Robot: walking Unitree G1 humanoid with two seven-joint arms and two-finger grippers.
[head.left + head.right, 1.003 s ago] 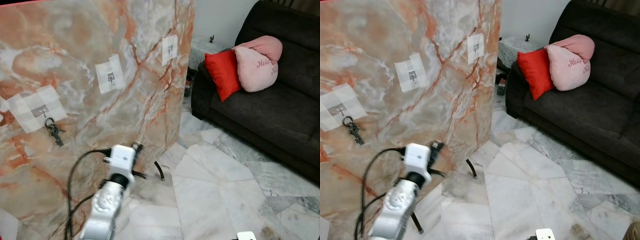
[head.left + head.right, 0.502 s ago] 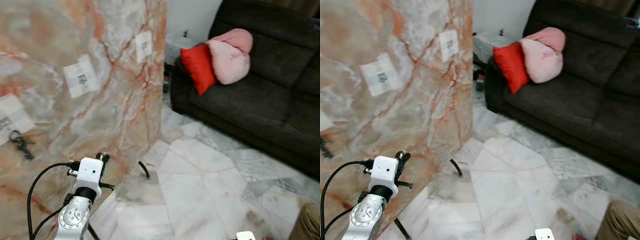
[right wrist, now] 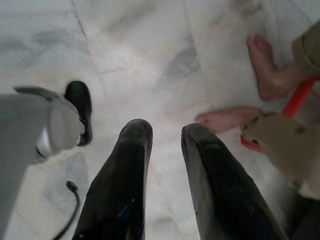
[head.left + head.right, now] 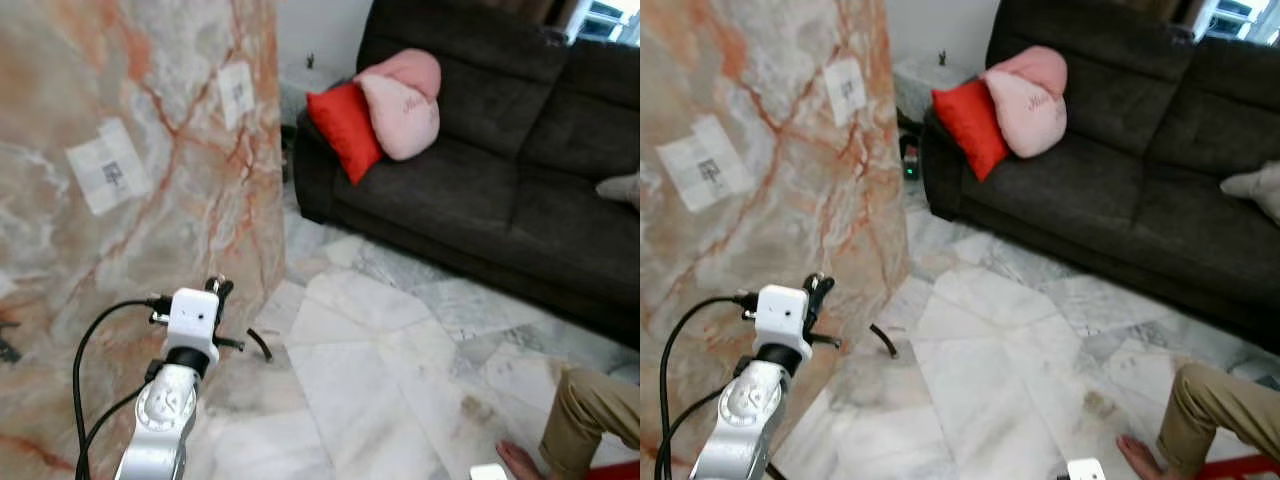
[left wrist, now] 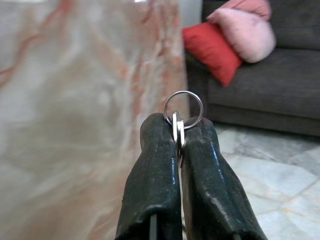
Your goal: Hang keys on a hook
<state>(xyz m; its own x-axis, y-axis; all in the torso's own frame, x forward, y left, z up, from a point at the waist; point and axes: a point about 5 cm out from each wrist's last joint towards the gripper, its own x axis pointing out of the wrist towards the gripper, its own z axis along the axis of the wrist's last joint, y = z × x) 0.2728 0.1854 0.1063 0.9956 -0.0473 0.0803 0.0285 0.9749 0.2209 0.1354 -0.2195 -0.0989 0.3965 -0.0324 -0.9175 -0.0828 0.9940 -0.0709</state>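
The left gripper [image 5: 179, 145] has its two long black fingers pressed together on a silver key ring with flat metal keys [image 5: 181, 116], the ring standing up past the fingertips. From where I stand, the silver left arm reaches toward the tall upright slab of orange-veined marble [image 4: 150, 150], its gripper at about eight o'clock in the head view, near the slab but apart from it. Two white paper patches are stuck on the slab, one at ten o'clock [image 4: 108, 178] and one at eleven [image 4: 237, 92], each carrying a small dark mark; I cannot tell whether those marks are hooks, and no print on them is readable. The right gripper [image 3: 165, 137] hangs low over the pale marble floor [image 4: 400, 380] with its fingers apart and nothing between them, close to a person's bare feet [image 3: 227, 120]. The dark brown sofa [image 4: 500, 180] at one o'clock holds a red cushion [image 4: 343, 128] and a pink one [image 4: 400, 98] with cursive stitching too blurred to read. The risk, I think, is that the ring sits edge-on in a narrow pinch: a slight misalignment at the slab could knock it sideways, or the keys could slip and drop to the floor.
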